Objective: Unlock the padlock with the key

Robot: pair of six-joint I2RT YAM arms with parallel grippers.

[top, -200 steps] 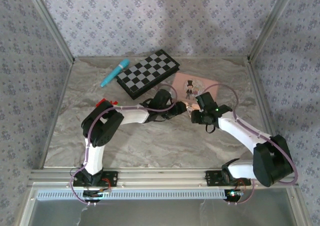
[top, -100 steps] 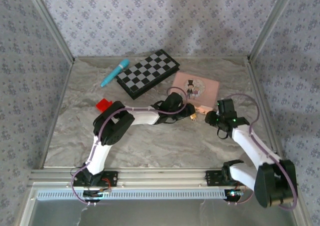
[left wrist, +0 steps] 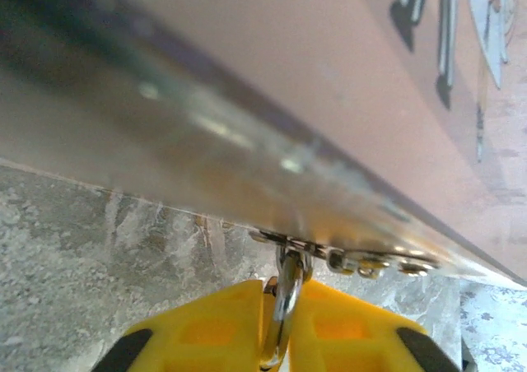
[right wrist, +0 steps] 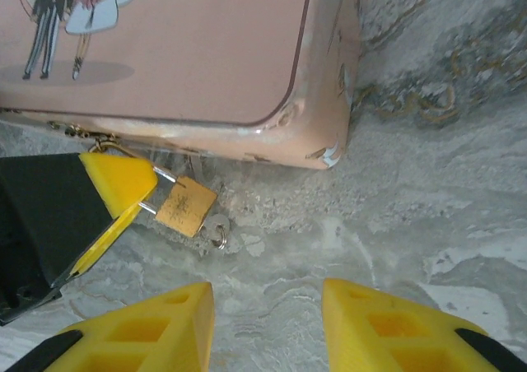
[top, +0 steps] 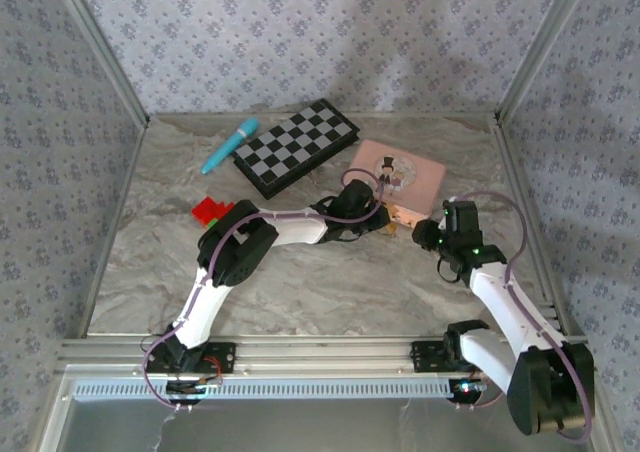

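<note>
Two grippers engaged. The left gripper (left wrist: 280, 310) is clamped on the shackle of the tiny brass-gold padlock (right wrist: 186, 206), steadying it against the front edge of the pink picture tin (right wrist: 189, 59). The right gripper (right wrist: 263, 298) hovers parted and empty, facing the small silver key (right wrist: 216, 229) at the lock's base, probably ready to turn it.

- I read the padlock (right wrist: 186, 206) as brass-coloured metal with a dull, brushed face; shackle (left wrist: 288, 290) shiny steel.
- pink tin (right wrist: 189, 59): smooth painted metal, soft sheen, paint chipped at the corner.
- table (right wrist: 428, 224): grey marble-look, grainy.
- right gripper (right wrist: 265, 323) fingers (right wrist: 387, 331): matt yellow plastic.
</note>
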